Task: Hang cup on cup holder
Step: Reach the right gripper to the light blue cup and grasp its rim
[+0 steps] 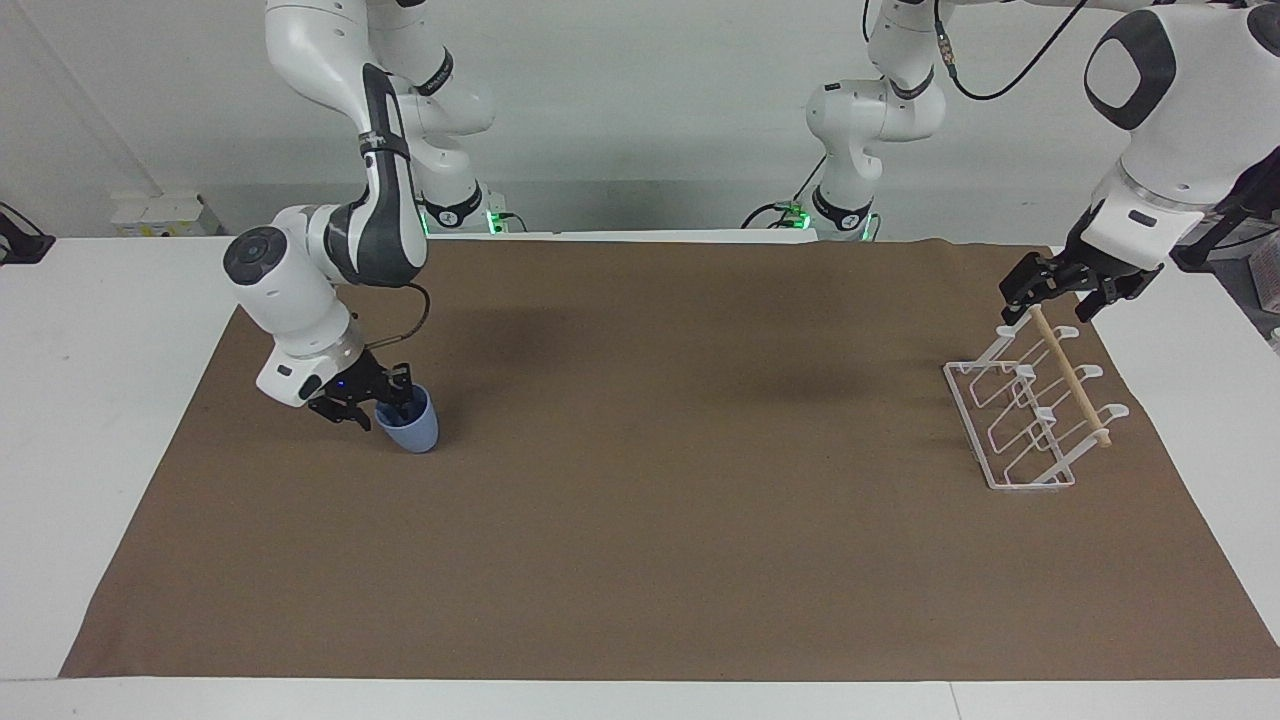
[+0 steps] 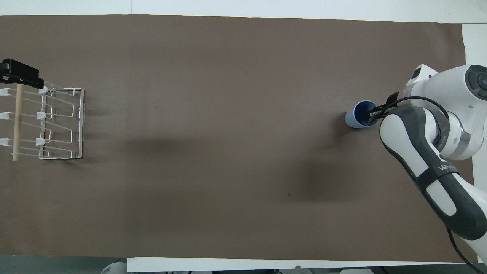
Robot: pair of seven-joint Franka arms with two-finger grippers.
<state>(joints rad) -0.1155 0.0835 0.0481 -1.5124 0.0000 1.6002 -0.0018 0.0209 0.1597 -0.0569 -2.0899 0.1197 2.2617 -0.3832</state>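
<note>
Where the right arm's end of the worktop [image 1: 60, 400] lies under a brown mat [image 1: 640, 520], the cup [image 1: 410, 428] [image 2: 357, 119] stands upright with its mouth up. It is small, light blue, matte and plain, without a handle, and it narrows toward its base. The right pincer [image 1: 375, 398] [image 2: 371, 116] is down at the cup's rim, with 1 finger inside the mouth and the other outside the wall on the side toward the right arm's end; whether the fingers are pressing the wall I cannot tell.

At the left arm's end stands the rack [image 1: 1030, 410] [image 2: 45, 123], white wire with a rectangular base frame, slanted looped prongs and a pale wooden dowel [image 1: 1070, 375] [image 2: 16, 121] across the top. The left pincer [image 1: 1062, 288] [image 2: 21, 74] is at the dowel's end nearest the robots; its fingers are wide open.

Pale lettering runs along the right arm's dark band in the overhead view, too small to read. The cup and rack carry no writing.
</note>
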